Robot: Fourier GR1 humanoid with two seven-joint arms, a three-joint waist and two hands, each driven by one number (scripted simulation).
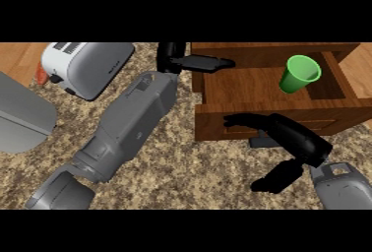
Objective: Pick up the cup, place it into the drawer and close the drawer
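Right robot hand, released, fingers spread at the open drawer's front, five o'clock. Left robot hand, also released, twelve o'clock, at its rim. Cup lies tilted inside, one o'clock.

The head view looks steeply down, close over the counter.

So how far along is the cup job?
Done: the green cup sits inside the drawer, free of both hands. In hand: the right hand is at the drawer's front panel, fingers open. To do: push the open drawer shut. The left hand is open by its far left corner.
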